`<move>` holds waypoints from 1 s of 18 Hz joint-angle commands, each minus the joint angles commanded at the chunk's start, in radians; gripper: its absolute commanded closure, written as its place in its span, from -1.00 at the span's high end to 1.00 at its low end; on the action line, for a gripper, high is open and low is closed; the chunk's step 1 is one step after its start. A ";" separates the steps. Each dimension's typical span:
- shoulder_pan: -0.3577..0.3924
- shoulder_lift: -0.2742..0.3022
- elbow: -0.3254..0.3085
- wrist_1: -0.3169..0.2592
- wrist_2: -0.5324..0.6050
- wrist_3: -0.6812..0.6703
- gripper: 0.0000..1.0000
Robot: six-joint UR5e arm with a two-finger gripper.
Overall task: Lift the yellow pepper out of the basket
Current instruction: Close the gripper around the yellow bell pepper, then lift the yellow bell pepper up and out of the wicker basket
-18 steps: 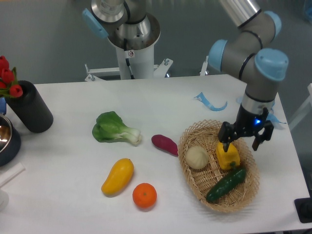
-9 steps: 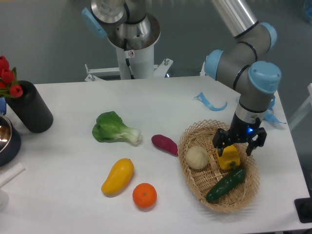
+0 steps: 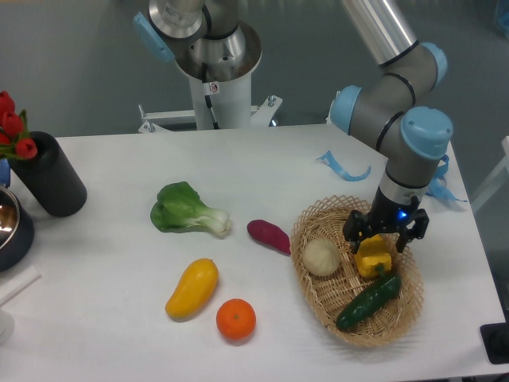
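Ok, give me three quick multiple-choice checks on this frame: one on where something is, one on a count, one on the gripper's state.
1. Where does the yellow pepper lie?
A. on the table by the orange
B. in the basket, between the round white vegetable and the cucumber
C. beside the bok choy

2. How many items lie in the basket?
A. two
B. three
C. five

3. How does the gripper stand?
A. open, fingers straddling the pepper
B. raised high, carrying the pepper
C. parked over the mango

Answers: 1 B, the wicker surrounds it. 2 B, pepper, white vegetable, cucumber. 3 A, a finger shows on each side of the pepper's top.
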 joint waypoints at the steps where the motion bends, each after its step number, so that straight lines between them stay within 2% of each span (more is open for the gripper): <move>1: 0.000 -0.002 0.000 0.000 0.000 0.000 1.00; 3: 0.000 -0.002 0.003 0.000 0.002 0.002 0.99; 5: 0.000 -0.002 0.003 0.000 0.002 0.002 0.79; 10: -0.002 -0.002 0.000 0.002 0.002 0.002 0.13; 12: -0.002 -0.002 0.000 0.000 0.002 0.000 -0.01; 16: -0.003 0.014 0.015 -0.002 0.002 0.006 -0.13; 18: -0.003 0.053 0.017 -0.003 0.002 0.021 -0.13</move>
